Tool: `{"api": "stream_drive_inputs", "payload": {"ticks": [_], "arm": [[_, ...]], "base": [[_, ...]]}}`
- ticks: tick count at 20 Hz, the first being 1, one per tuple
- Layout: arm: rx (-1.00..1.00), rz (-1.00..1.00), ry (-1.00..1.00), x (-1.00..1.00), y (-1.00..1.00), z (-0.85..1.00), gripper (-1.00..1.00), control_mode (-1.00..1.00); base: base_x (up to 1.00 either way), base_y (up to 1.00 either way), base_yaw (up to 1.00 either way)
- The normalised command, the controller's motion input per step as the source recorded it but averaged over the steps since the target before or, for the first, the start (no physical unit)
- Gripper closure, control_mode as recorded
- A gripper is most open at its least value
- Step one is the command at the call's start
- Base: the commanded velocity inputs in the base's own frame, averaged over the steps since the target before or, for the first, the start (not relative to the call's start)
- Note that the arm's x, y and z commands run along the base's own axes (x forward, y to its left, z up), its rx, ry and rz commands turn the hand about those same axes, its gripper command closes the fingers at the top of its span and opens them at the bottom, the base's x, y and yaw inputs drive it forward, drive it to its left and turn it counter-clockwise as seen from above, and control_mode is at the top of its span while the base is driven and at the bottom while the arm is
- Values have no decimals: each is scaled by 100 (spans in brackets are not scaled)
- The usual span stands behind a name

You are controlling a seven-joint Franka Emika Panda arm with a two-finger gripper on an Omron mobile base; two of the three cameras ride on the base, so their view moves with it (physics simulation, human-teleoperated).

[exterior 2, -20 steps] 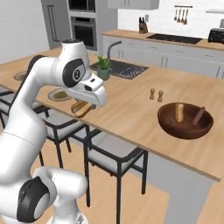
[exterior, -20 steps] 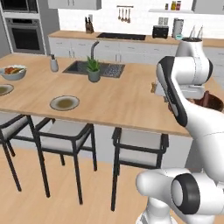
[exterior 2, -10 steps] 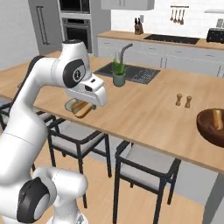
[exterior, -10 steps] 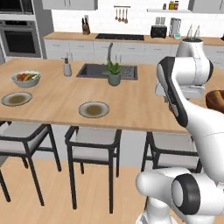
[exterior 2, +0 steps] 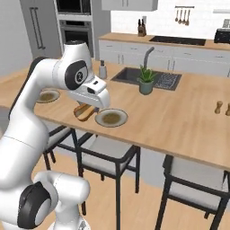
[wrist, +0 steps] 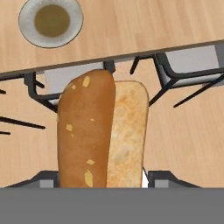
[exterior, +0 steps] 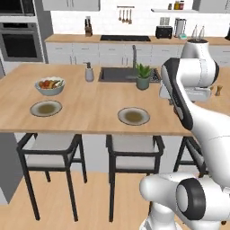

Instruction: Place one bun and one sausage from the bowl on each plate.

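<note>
My gripper (wrist: pixel 105 178) is shut on a golden-brown split bun (wrist: pixel 103 135), which stands up between the jaws and covers the middle of the hand view. From the right base view the bun (exterior 2: pixel 83 112) hangs under the hand at the island's near edge, just left of a grey plate (exterior 2: pixel 111 117). That plate (wrist: pixel 51 20) lies at the top left of the hand view, beyond the counter edge. A second plate (exterior: pixel 45 108) rests further left on the island, and the nearer plate (exterior: pixel 133 116) sits mid-counter. The bowl and the sausage are out of view.
A pale fruit bowl (exterior: pixel 50 85) stands behind the left plate. A sink (exterior: pixel 126 74), a soap bottle (exterior: pixel 89 72) and a potted plant (exterior: pixel 143 77) line the island's far side. Black stools (exterior: pixel 132 157) stand under the near edge. Two shakers (exterior 2: pixel 222 107) are at the right.
The base has driven left along the island, so the whole scene slid right: the dark bowl left the views and both plates moved further right. The bun stays in the gripper.
</note>
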Motion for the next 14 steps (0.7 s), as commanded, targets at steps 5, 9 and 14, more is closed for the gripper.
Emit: {"api": "stream_drive_inputs", "payload": {"ticks": [5,9,14], "arm": [[0,0,0,0,0,0,100,100],[0,0,0,0,0,0,100,100],[0,0,0,0,0,0,100,100]], "base": [[24,100,-22],[32,100,-22],[56,100,-22]]}}
